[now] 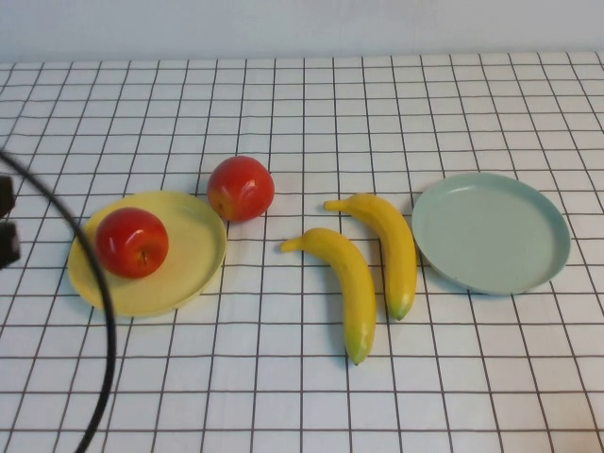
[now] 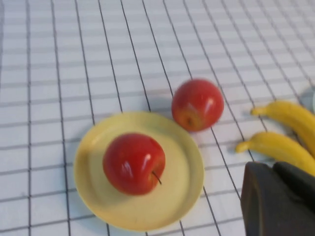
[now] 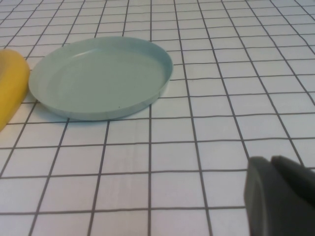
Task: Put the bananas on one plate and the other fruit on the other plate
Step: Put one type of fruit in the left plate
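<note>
One apple (image 1: 131,242) on yellow plate (image 1: 193,269) at left, second apple (image 1: 241,188) beside its rim, two bananas (image 1: 373,264) centre on surface, blue-green plate (image 1: 491,232) right, left claw (image 2: 278,201) closed above surface near yellow plate, right claw (image 3: 280,199) closed near blue-green plate, both gripping nothing.

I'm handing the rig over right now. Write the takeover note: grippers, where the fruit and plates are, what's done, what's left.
Left gripper: shut, empty, at the table's left edge near the yellow plate.
Right gripper: shut, empty, near the blue-green plate.
Done: one apple sits on the yellow plate.
Left: the second apple lies on the table by that plate's far rim; both bananas lie on the table mid-scene; the blue-green plate holds nothing.
</note>
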Controlling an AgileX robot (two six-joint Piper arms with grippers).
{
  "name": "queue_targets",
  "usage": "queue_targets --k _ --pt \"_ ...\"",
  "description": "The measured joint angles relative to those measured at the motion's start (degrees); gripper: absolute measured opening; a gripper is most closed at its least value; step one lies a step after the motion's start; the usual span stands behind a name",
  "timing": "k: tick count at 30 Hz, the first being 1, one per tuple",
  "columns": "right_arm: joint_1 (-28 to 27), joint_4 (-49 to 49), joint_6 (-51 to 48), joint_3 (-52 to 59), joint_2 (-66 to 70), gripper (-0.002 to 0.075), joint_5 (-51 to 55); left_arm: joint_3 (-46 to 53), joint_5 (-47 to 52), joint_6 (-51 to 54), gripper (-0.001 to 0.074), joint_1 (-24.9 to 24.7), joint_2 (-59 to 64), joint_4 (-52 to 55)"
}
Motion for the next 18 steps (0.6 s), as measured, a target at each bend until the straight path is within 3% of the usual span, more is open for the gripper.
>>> queue_targets --k 18 --pt "0.0 0.0 0.0 0.0 0.0 -0.0015 0.0 33.93 -16.51 0.45 0.0 0.0 -39.42 7.53"
